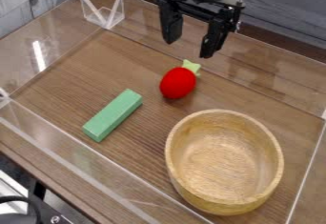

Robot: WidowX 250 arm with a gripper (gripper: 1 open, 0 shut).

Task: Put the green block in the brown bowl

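- Closest to the camera: bowl (224,206), mouth up on the table (57,101), presumably set so for a simple drop from above.
- Well to the left of it in the picture: green block (112,114), lying flat and slantwise on the wood, outside the bowl, touching nothing else.
- Laid that way, probably best pinched across the narrow width; needs jaws turned to match the slant.
- Beyond the bowl: strawberry (178,83), red with a green top, near the block but apart from it. Not wanted for this job; likely worth skirting on the way over.
- At the far side: gripper (193,43), fingers spread wide, nothing between them. Seemingly kept open to take the block, but aimed nearer the strawberry than the block.
- Next, by judgement: swing across to the block, line up, lower, close, lift over the rim, let go well inside.
- Risk: catching the block off-centre, letting it tip, or knocking an end on the thick rim.
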